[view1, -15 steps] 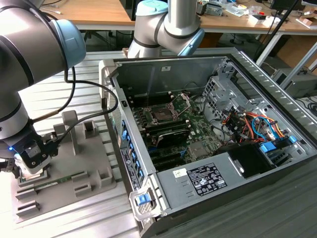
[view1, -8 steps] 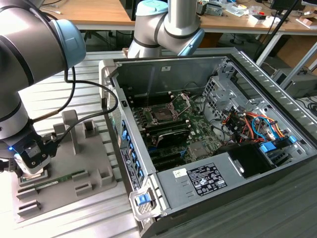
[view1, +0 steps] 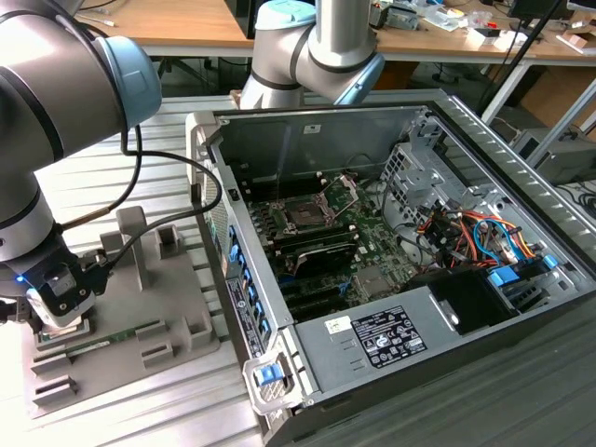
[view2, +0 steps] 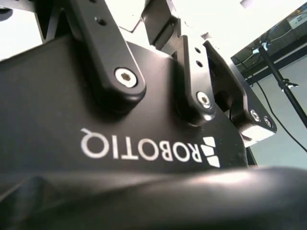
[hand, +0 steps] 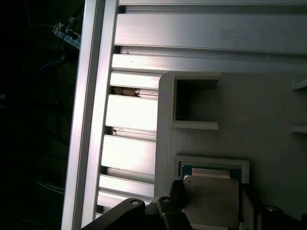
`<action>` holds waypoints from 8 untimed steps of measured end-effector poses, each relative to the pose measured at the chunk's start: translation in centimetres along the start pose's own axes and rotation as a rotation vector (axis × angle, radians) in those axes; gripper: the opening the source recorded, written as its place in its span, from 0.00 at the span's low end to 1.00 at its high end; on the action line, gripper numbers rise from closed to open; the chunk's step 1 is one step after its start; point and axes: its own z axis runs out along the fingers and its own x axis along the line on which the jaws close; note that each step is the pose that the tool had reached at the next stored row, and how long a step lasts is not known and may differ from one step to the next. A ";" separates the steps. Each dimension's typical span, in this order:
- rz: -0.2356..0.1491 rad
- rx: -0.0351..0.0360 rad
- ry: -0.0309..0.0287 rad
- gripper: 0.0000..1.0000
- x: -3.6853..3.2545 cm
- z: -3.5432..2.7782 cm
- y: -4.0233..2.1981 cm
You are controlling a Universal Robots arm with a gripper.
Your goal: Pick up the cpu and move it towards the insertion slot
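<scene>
In the exterior view, the gripper hangs low over the grey tray, at the tray's corner farthest from the open computer case. The case stands just beside the tray, on the exterior view's right of it. The insertion slot lies inside that case, well apart from the tray, with its silver bracket hinged up and its dark centre bare. Nothing sits in the slot, so by my reading the carry towards it has not begun.

In the second wrist view, the gripper's black housing stands against a bright ceiling. This angle does not tell me whether the gripper is released or clenched.

In the first wrist view, the cpu rests in a square recess of the tray, near the tray's edge that borders the ribbed aluminium table. Dark parts of the gripper flank the cpu on two opposite sides. I cannot tell whether they press on it or stand just clear. I judge the work to be at the pick-up itself, with the cpu not yet lifted from the tray and the whole move left.
</scene>
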 end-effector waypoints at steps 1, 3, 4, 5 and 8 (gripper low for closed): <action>0.000 0.0000 0.0000 0.55 0.00 0.00 0.00; 0.000 0.0000 0.0000 0.55 0.00 0.00 0.00; 0.000 -0.0001 -0.0003 0.55 0.00 -0.01 0.00; 0.000 -0.0003 -0.0009 0.55 -0.01 -0.04 0.00; 0.000 0.0000 -0.0001 0.55 0.00 -0.36 0.01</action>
